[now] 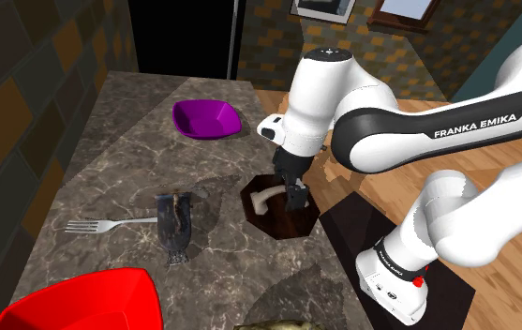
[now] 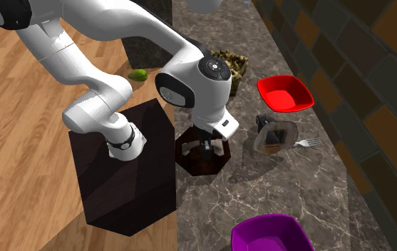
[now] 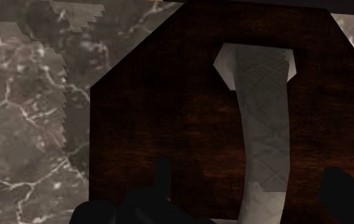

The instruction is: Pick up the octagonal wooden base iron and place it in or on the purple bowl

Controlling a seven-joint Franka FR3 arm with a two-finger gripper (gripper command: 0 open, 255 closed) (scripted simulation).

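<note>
Iron (image 1: 277, 223) sits at the counter (image 1: 137, 141) edge beside the stand (image 1: 348, 230).

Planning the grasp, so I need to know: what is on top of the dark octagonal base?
A pale curved handle arches across the octagonal base. The open tool hangs over it, hiding one handle end in the shoulder view.
</note>
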